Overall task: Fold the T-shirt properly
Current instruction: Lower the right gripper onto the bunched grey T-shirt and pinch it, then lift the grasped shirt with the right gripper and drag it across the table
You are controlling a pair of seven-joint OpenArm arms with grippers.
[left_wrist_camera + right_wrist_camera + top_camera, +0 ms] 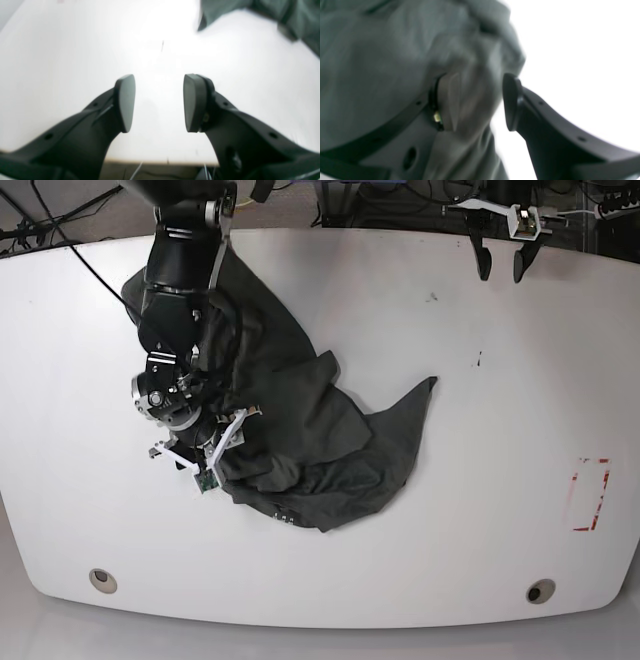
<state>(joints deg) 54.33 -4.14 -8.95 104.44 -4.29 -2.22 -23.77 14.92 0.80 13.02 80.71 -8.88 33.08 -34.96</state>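
Right gripper (475,100), jaws spread, one pad buried in a fold of the T-shirt (300,420) at the heap's 9 o'clock edge; grip unconfirmed. Left gripper (159,102), spread and empty, hangs over bare table (480,510) at 1 o'clock, well apart. Count: one shirt, two grippers; shirt crumpled mid-table, no fold made, all folding remains.
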